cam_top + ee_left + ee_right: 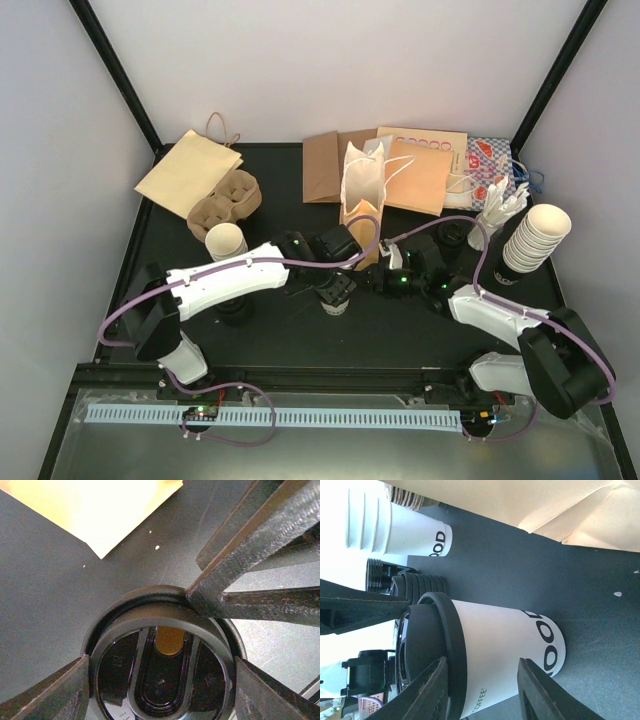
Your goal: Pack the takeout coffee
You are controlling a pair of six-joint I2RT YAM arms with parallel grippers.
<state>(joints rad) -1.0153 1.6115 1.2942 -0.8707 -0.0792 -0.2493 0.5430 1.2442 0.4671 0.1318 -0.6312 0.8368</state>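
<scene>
One takeout coffee cup (500, 650), cream-white with a black sip lid (160, 690), stands upright mid-table (335, 304). My left gripper (335, 288) comes down on it from above. In the left wrist view its fingers (50, 695) press the lid's rim from both sides, so the left gripper (161, 662) is shut on the cup. My right gripper (376, 276) reaches in from the right, open. One finger (427, 690) is level with the lid, the other nearer the base. The right gripper (482, 664) has the cup just beyond its tips. Its upper finger (250, 555) touches the lid's rim.
A brown pulp carrier (225, 200) and a short cup stack (226, 241) sit at the back left beside a flat kraft bag (188, 172). A light-brown bag (362, 185) stands behind the cup, with flat bags (420, 170) beyond it. A tall cup stack (535, 240) leans at the right. Spare black lids (417, 586) are stacked nearby.
</scene>
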